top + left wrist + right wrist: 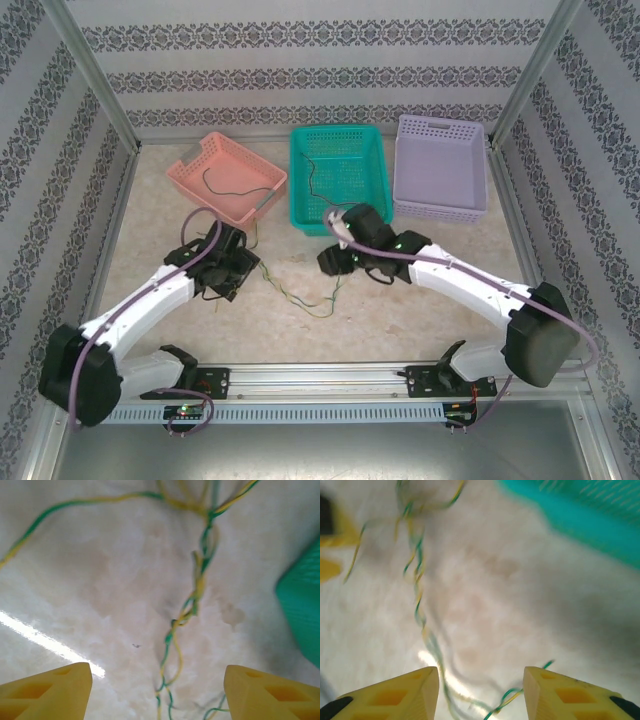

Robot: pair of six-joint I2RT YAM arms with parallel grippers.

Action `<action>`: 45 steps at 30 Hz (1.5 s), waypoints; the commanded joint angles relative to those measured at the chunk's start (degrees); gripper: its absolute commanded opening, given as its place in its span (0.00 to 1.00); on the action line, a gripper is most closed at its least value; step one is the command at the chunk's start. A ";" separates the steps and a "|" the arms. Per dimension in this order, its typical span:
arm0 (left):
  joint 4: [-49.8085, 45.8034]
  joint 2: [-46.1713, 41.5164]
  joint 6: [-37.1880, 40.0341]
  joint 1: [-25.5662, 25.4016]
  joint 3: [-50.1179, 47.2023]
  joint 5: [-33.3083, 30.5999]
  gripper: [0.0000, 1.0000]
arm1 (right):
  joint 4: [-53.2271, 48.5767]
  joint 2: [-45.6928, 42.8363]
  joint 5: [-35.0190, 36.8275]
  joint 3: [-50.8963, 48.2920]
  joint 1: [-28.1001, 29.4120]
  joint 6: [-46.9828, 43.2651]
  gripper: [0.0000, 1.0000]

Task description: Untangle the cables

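Left gripper (pixel 157 675) is standing released, yellow fingers (pixel 50 690) wide apart over the marbled table (pixel 100 605). Right gripper (pixel 481 677) is likewise released, grasping nothing. Yellow-green cables (pixel 197 587) are lying twisted on the table, running up the middle of each wrist view and sitting between both grippers at centre of the top view. Farther up, single dark strands are resting in the pink basket (pixel 195 155) and teal basket (pixel 335 132). A lilac basket (pixel 440 208) is sitting upper right.
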 commanded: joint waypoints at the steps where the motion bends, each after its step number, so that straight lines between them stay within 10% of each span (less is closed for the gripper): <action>1: 10.50 4.28 -0.08 -0.04 -0.40 3.78 0.70 | 2.55 4.32 -9.05 1.86 4.78 -4.31 0.48; 22: 14.11 5.15 3.17 -0.29 -4.96 -1.72 0.49 | 3.76 33.51 -7.71 19.50 8.11 -0.13 0.32; 35: 15.36 5.79 1.51 -0.20 -3.13 -3.95 0.68 | 4.14 31.98 -7.69 17.49 7.85 -2.44 0.00; 45: 13.27 12.49 1.66 -0.06 -0.47 -5.55 0.53 | 3.79 26.46 -7.48 14.92 7.61 -4.27 0.00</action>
